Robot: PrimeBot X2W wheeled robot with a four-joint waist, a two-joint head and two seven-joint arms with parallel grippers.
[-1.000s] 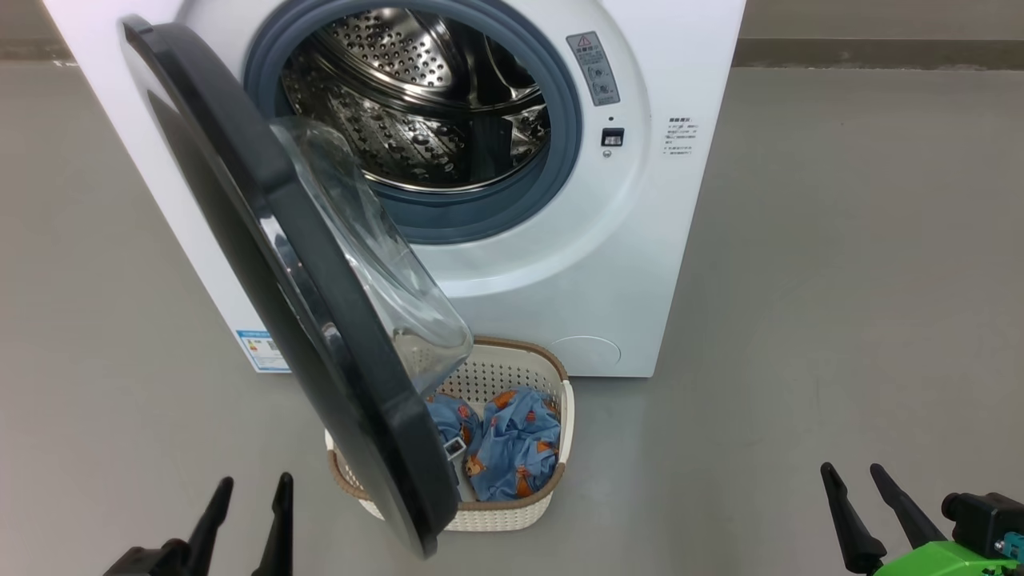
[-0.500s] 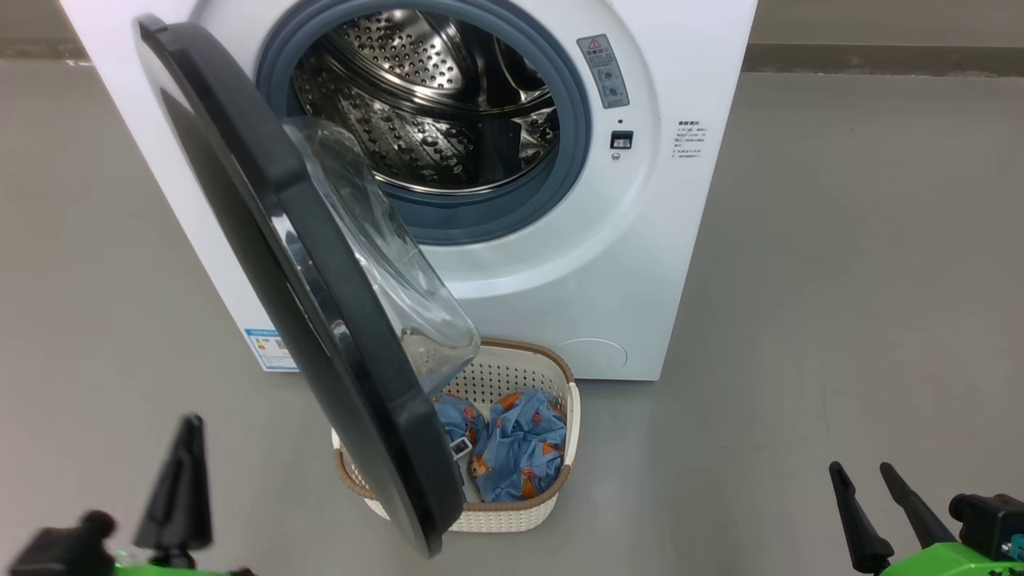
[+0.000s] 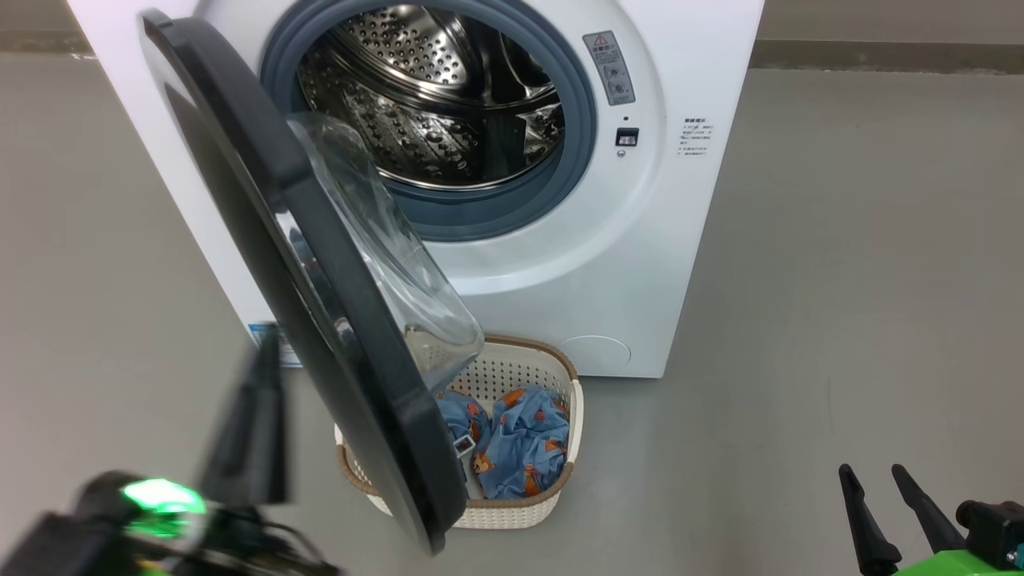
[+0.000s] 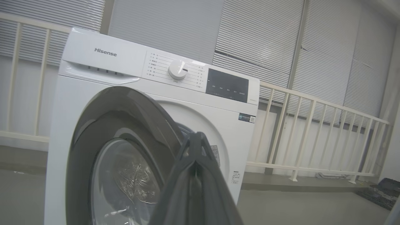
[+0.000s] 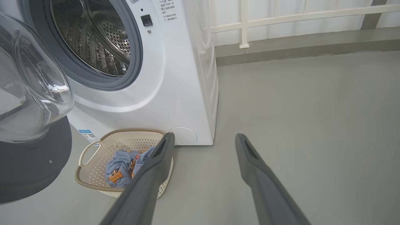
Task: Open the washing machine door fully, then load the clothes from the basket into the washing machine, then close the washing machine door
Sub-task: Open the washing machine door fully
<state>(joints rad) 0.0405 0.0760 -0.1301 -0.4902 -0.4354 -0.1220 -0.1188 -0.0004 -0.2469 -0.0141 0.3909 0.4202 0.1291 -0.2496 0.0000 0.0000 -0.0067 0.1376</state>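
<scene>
The white washing machine [image 3: 608,264] stands with its steel drum [image 3: 432,104] exposed. The washing machine door [image 3: 264,168] hangs partly open, its black rim edge-on to me and its glass bowl [image 3: 384,256] bulging right. Under the door's lower end sits the cream basket [image 3: 572,400], holding the blue printed clothes [image 3: 524,448]. My left gripper [image 3: 268,344] is shut and empty, blurred, raised just left of the door's outer face [image 4: 125,140]; its fingers [image 4: 196,150] are pressed together. My right gripper [image 3: 888,488] is open and low at the right, the basket [image 5: 93,150] and clothes [image 5: 120,170] beyond its left finger.
Grey floor [image 3: 840,280] stretches wide to the right of the machine. A cream railing [image 4: 312,134] and closed blinds [image 4: 265,37] run behind it. The door's rim overhangs the basket's left half.
My left gripper has shut and risen forward and right, toward the door's outer side. The head view has shifted slightly. The right gripper has stayed put.
</scene>
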